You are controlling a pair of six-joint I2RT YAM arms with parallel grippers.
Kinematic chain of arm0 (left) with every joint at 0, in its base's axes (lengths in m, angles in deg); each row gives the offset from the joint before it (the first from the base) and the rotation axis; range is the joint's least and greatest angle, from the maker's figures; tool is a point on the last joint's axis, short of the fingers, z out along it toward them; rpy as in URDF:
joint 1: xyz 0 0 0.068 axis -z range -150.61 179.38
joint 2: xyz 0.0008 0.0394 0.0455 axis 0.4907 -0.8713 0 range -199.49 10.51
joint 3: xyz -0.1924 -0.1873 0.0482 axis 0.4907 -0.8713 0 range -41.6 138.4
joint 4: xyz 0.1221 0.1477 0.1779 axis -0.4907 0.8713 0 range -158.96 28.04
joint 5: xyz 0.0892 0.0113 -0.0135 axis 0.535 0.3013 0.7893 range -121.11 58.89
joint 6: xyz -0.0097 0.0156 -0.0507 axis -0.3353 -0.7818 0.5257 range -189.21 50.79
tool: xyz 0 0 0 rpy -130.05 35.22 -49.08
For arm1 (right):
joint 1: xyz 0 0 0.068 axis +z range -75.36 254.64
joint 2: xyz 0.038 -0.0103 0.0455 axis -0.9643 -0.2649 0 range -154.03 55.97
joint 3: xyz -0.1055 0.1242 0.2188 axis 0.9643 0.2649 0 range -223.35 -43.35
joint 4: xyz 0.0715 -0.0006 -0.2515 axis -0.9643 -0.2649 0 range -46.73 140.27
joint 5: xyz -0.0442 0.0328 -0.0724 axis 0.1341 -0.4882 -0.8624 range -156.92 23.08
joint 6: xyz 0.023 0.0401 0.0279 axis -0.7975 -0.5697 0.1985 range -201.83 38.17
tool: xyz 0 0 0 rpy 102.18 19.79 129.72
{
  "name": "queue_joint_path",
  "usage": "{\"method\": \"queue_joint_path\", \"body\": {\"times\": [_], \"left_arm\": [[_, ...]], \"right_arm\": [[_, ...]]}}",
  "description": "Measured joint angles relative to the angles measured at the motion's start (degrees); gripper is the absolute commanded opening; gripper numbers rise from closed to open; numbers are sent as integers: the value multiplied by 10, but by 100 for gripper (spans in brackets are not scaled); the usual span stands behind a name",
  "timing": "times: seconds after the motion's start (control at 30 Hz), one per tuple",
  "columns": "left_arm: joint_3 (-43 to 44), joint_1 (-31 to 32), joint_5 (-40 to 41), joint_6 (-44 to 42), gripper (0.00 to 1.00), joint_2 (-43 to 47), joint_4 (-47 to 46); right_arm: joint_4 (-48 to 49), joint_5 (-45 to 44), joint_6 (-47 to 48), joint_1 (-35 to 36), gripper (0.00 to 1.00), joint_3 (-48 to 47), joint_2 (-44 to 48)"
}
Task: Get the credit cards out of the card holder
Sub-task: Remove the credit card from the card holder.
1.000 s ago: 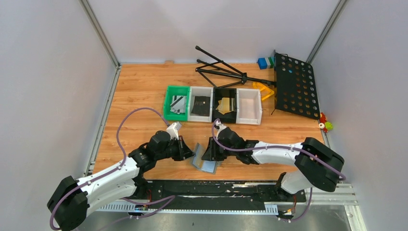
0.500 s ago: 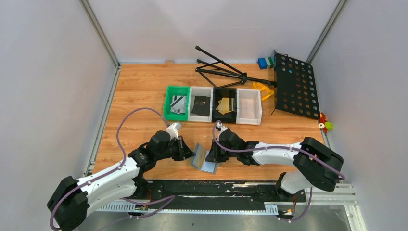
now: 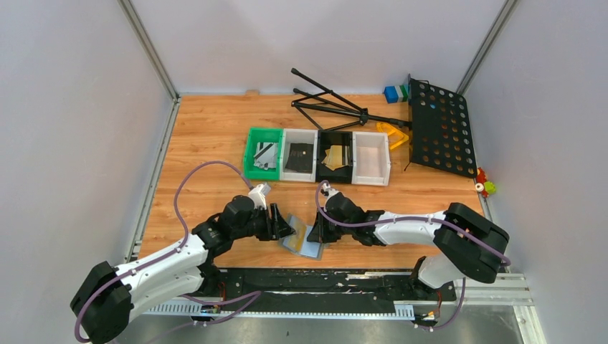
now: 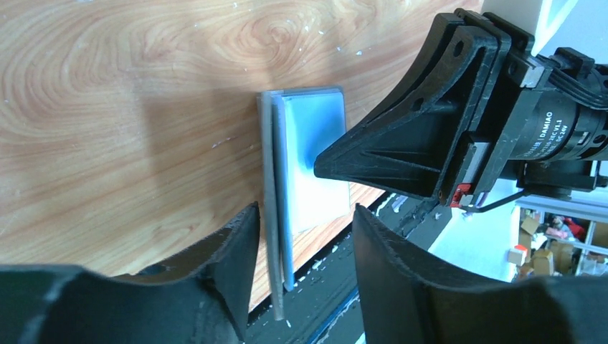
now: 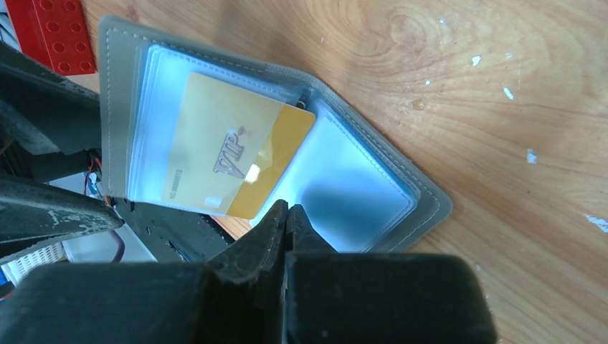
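Note:
The grey card holder (image 3: 307,244) lies open near the table's front edge, between my two grippers. In the right wrist view a gold credit card (image 5: 229,154) marked VIP sticks partway out of a clear sleeve of the card holder (image 5: 430,208). My right gripper (image 5: 287,208) is shut, its tips over the clear sleeve just beside the card's lower corner, with nothing seen between them. My left gripper (image 4: 305,244) is open. The card holder's raised edge (image 4: 271,215) stands between its fingers, close to the left one, ungripped.
A row of trays, green (image 3: 252,152), white (image 3: 286,143), black (image 3: 335,134) and white (image 3: 387,159), stands mid-table with cards inside. Behind are a folded tripod (image 3: 330,104) and a black perforated stand plate (image 3: 439,129). A red block (image 5: 54,32) shows at the corner of the right wrist view.
My left gripper has opened and let go of the holder's flap, which now leans lower so the gold card shows from above. My right gripper has closed fully.

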Motion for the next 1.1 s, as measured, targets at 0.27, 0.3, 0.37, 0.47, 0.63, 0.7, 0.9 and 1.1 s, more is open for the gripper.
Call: {"method": "queue_joint_path", "body": {"times": [0.27,0.3,0.37,0.47,0.63,0.7,0.9,1.1], "left_arm": [[2,0,-3,-15,60,-54,6],[2,0,-5,-17,59,-67,7],[3,0,-7,-20,52,-89,6],[3,0,-16,-23,32,-120,-5],[3,-1,-36,-26,0,-131,-35],[3,-1,-40,-25,0,-128,-42],[-22,-19,-59,-3,0,-88,-82],[-68,-38,-91,56,0,-54,-163]], "right_arm": [[0,3,2,0,0,0,-9],[0,4,3,0,0,0,-10],[0,6,4,0,0,0,-10],[0,6,4,0,0,0,-10],[20,7,-3,0,3,23,-2],[24,7,-5,0,10,30,6],[100,18,-42,-6,32,107,78],[172,27,-86,-27,39,173,150]]}}
